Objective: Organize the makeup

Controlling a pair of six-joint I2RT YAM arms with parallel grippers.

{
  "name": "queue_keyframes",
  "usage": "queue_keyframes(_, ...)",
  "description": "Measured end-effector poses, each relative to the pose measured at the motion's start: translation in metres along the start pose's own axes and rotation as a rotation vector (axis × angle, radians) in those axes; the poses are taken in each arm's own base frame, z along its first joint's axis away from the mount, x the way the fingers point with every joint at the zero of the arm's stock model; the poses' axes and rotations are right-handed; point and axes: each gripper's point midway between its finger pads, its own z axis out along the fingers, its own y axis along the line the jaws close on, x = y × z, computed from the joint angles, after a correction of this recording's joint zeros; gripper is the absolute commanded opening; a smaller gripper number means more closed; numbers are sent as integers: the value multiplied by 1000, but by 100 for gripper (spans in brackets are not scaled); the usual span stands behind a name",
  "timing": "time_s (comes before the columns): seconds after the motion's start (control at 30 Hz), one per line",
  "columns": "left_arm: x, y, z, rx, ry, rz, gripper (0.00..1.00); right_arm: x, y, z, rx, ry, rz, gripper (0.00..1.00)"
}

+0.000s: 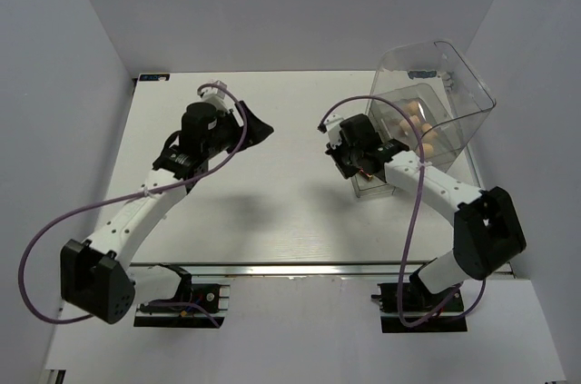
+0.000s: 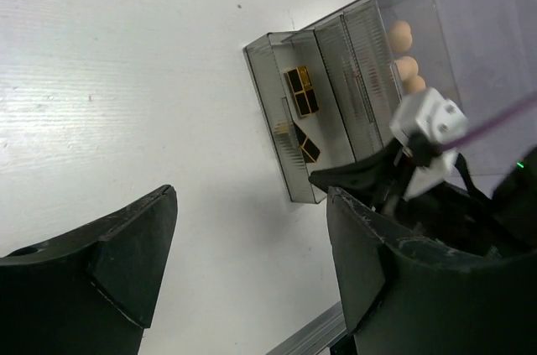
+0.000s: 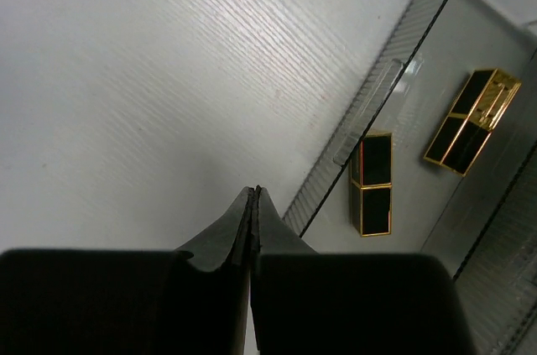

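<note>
**Stock on your desk (image 1: 272,221), listed by pincer**

1. Left pincer (image 2: 252,229): wide apart, nothing between its fingers. It hangs over bare desk, and everything below lies ahead of it and to its right.
2. Right pincer (image 3: 254,204): tips pressed flat together, holding nothing. It sits just outside the front wall of the drawer (image 3: 377,112).
3. Lipstick tubes, two. The first lipstick tube (image 3: 373,185) lies flat in the drawer just past your right pincer's tips, on the other side of the front wall. The second lipstick tube (image 3: 472,121) lies further ahead and to the right, apart from the first.
4. Sponges (image 2: 406,65), at least four. You'll find them in a row inside the clear drawer box (image 1: 454,84), beyond the drawer and well ahead of both pincers.
5. Palettes: you cannot make them out in any view.

**Standing of the job, as a judgement:** You can count the sponges and both tubes as stowed. The drawer stands pulled out, so you probably have to push it shut. The palettes remain unaccounted for. Check whether they are already inside the box before you call it finished.
</note>
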Motion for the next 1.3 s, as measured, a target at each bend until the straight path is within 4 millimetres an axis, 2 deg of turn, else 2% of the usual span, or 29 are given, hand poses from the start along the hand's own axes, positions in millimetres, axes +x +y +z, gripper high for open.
queue_keyframes(0.17,6,6,-23,-16,-32,-9,82,17,-5,18,39,74,31,0)
queue_keyframes(0.43,13,17,-35,-55,-43,-29,82,45,-6,52,71,210,94,0)
queue_keyframes(0.67,14,19,-42,-65,-53,-40,83,51,-13,55,121,236,110,0)
queue_keyframes(1.07,23,29,-42,-92,-42,-59,83,86,-53,68,375,379,63,0)
queue_keyframes(1.3,23,29,-41,-92,-43,-62,83,88,-76,58,517,393,54,0)
